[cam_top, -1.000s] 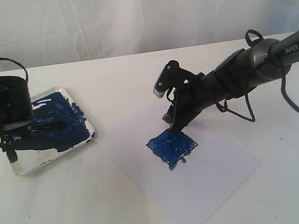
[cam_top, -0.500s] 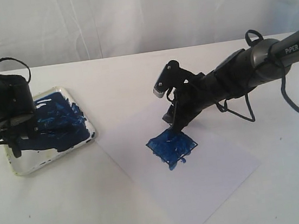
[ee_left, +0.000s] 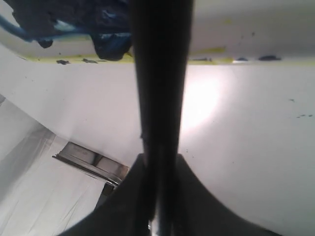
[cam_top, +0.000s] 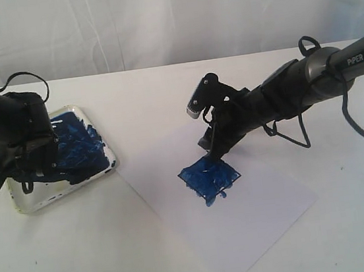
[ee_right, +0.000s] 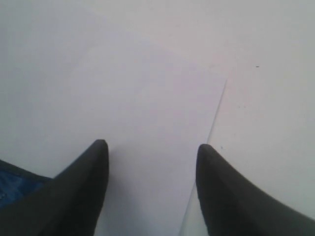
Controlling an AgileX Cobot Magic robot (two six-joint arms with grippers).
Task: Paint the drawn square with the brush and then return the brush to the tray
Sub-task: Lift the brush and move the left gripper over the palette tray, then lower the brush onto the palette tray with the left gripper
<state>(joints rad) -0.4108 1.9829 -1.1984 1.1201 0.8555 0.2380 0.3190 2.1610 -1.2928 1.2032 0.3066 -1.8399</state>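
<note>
The drawn square [cam_top: 208, 178] on the white paper sheet [cam_top: 251, 214] is filled with blue paint. My right gripper [cam_top: 214, 148] hovers above the paper just behind it. Its jaws stand open in the right wrist view [ee_right: 152, 148], with bare paper between them and blue paint [ee_right: 14, 186] at the side. The tray [cam_top: 99, 134], smeared dark blue inside, lies at the left under my left arm [cam_top: 15, 140]. My left gripper [ee_left: 158, 164] is shut on the brush [ee_left: 160, 83], whose dark handle points toward the tray's pale rim [ee_left: 236, 34]. The bristle tip is hidden.
The paper's edge [ee_right: 217, 112] runs beside my right fingertip. A white curtain [cam_top: 167, 18] hangs behind the white table [cam_top: 84, 261]. Black cables [cam_top: 360, 127] trail from the right arm.
My left arm has shifted right, further over the tray, with the brush in its grip. The right arm and the paper have not moved.
</note>
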